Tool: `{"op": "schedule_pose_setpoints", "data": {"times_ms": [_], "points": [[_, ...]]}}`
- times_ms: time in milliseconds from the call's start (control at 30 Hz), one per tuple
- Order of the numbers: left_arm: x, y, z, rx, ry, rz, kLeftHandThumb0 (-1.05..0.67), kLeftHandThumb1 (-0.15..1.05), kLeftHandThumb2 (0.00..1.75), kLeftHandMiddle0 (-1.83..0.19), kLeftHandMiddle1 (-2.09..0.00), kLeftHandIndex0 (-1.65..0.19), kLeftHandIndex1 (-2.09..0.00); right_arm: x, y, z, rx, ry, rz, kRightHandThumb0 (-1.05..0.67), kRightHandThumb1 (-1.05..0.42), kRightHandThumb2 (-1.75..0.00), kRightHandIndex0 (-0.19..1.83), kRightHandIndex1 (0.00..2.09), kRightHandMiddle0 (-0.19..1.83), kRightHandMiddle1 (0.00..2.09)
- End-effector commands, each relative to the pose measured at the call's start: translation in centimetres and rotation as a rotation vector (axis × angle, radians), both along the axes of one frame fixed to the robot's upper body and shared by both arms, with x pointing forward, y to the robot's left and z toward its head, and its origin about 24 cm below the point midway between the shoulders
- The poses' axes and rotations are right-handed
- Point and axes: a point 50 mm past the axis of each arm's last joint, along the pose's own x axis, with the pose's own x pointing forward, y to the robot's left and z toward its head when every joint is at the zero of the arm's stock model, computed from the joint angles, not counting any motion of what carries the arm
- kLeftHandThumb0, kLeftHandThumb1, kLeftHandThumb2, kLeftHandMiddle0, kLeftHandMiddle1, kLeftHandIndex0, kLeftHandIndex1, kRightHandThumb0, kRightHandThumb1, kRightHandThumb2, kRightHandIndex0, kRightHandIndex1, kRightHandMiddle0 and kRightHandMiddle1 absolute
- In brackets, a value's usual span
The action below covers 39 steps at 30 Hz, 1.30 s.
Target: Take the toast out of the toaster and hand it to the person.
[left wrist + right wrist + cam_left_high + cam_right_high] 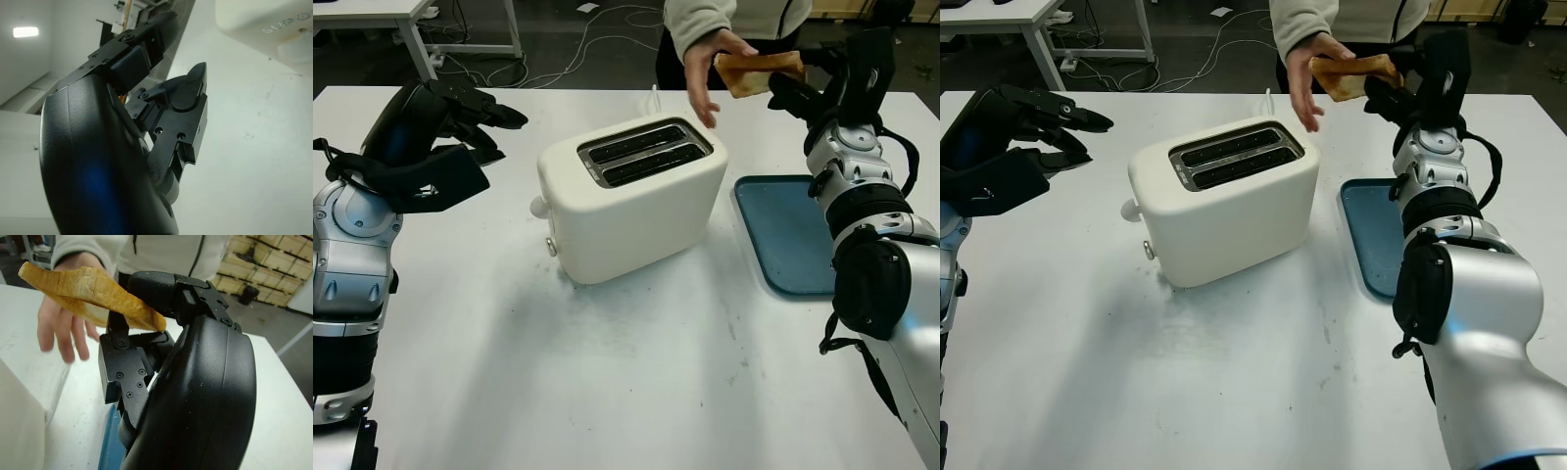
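Right robot hand (795,90) grips the toast (759,71) raised beyond the white toaster (631,196) on the counter (607,372), against a person's hand (707,69); left robot hand (475,122) open, above the counter's left side.

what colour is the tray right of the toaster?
Blue tray, showing best in the left eye view.

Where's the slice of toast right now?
The toast is held up in the robot's right hand at the table's far side, beyond the toaster, touching the person's hand.
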Motion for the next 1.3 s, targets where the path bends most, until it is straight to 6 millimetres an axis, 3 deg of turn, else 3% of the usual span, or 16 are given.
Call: {"op": "schedule_pose_setpoints", "data": {"times_ms": [0,400,567,1033,1133,1167,1200,1233,1267], "points": [[-0.1,-0.1,0.0,0.005,-0.001,-0.007,0.05,0.84,0.0,-0.86,-0.69,-1.05,0.0,0.0,0.1,-0.2,0.001,-0.004,0.005,0.08,-0.92,-0.27,0.69,1.75,0.32,1.75],[-0.1,-0.1,-0.1,0.002,-0.002,-0.003,0.05,0.84,0.0,-0.86,-0.7,-1.05,0.0,0.1,0.5,-0.5,0.004,0.028,0.003,0.09,-0.92,-0.29,0.56,1.75,0.18,1.75],[-0.1,0.0,-0.2,0.002,0.002,-0.004,0.05,0.84,0.0,-0.86,-0.71,-1.06,-0.01,0.0,0.7,-0.9,-0.024,0.036,0.014,0.11,-0.92,-0.25,0.62,1.75,0.28,1.75],[-0.1,0.0,-0.4,-0.014,0.005,-0.002,0.04,0.84,0.0,-0.85,-0.72,-1.05,0.0,-0.1,1.6,-2.2,-0.272,0.107,0.058,0.07,-0.92,-0.16,0.58,1.75,0.33,1.75],[-0.2,0.1,-0.4,-0.012,0.009,0.004,0.01,0.84,0.01,-0.84,-0.72,-1.04,0.0,0.0,1.7,-2.2,-0.359,0.128,0.108,-0.04,-0.9,-0.06,0.47,1.75,0.31,1.72],[-0.3,0.1,-0.4,-0.015,0.008,0.003,0.02,0.84,0.01,-0.84,-0.72,-1.04,0.0,0.0,1.8,-2.1,-0.38,0.14,0.15,-0.17,-0.85,-0.04,0.41,1.48,0.31,1.44],[-0.3,0.1,-0.5,-0.019,0.009,0.004,0.02,0.84,0.01,-0.84,-0.73,-1.05,0.0,0.0,1.8,-2.0,-0.436,0.144,0.203,-0.38,-0.79,-0.02,0.38,0.9,0.38,0.81],[-0.3,0.2,-0.5,-0.023,0.009,0.005,0.02,0.85,0.01,-0.83,-0.73,-1.05,0.0,0.0,1.9,-1.8,-0.488,0.147,0.245,-0.54,-0.78,-0.01,0.29,0.46,0.32,0.36],[-0.4,0.2,-0.6,-0.026,0.007,0.005,0.02,0.85,0.01,-0.83,-0.73,-1.05,0.0,0.0,1.9,-1.7,-0.531,0.146,0.276,-0.63,-0.78,-0.01,0.24,0.27,0.26,0.18]]}}
